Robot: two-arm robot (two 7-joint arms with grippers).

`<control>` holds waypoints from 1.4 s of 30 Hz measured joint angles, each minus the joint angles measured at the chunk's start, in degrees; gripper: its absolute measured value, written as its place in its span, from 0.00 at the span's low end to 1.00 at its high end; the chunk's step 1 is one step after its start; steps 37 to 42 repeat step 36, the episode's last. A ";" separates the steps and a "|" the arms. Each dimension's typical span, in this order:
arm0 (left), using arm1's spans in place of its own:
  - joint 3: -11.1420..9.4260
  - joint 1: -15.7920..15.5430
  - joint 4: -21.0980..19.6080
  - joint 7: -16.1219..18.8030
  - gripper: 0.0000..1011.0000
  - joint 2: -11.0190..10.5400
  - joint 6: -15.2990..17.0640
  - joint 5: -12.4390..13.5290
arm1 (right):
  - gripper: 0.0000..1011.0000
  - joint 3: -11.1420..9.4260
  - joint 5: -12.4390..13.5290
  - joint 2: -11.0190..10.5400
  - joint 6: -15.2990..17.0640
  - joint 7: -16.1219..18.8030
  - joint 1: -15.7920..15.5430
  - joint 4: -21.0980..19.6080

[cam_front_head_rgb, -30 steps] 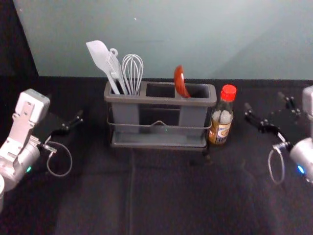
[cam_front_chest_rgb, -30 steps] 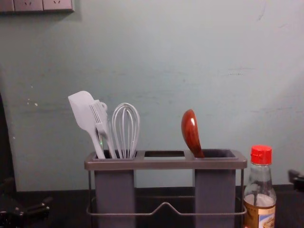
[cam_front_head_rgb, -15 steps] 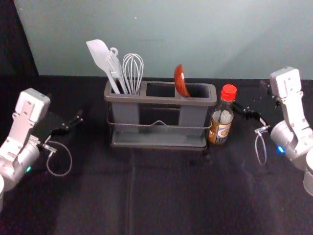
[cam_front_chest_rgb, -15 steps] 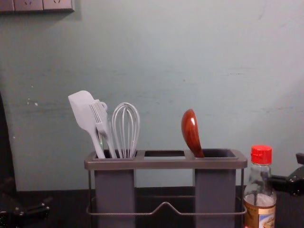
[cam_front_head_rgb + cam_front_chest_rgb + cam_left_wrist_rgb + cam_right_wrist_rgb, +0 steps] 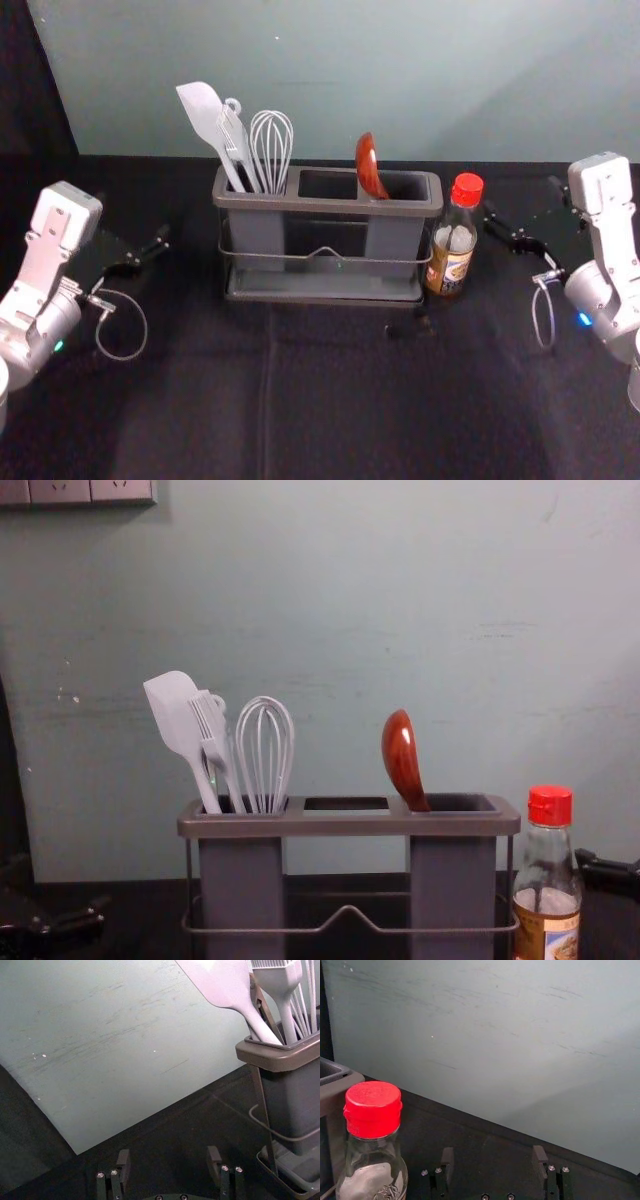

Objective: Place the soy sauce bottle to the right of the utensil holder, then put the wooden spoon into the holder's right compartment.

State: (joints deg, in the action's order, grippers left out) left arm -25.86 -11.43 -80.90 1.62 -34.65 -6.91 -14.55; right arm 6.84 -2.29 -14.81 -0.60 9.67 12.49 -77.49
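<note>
Eased back parted black right claw (image 5: 492, 1157) beside red-capped glass bottle (image 5: 451, 250), three o'clock from grey plastic holder (image 5: 328, 203); with red-brown wooden spoon (image 5: 401, 758) in right compartment (image 5: 453, 890), looks finished. Parked, parted black left claw (image 5: 169, 1160): nine.

Open table (image 5: 340, 400) lies before the holder (image 5: 320, 204) — the bottle (image 5: 450, 266) blocks its right end.

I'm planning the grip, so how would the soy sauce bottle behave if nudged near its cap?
The soy sauce bottle looks like smooth glass, so it may be slippery but stiff. Standing tall and narrow, it could tip, though liquid low inside probably steadies it.
</note>
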 joint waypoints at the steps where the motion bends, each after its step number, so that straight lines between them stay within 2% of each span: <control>1: 0.00 0.00 0.00 0.00 0.99 0.00 0.00 0.00 | 0.99 -0.13 0.00 0.00 -0.04 0.04 -0.06 -0.07; 42: 0.00 0.00 0.00 0.00 0.99 0.00 0.00 0.00 | 0.99 -0.18 0.00 0.04 0.17 0.54 0.05 -0.06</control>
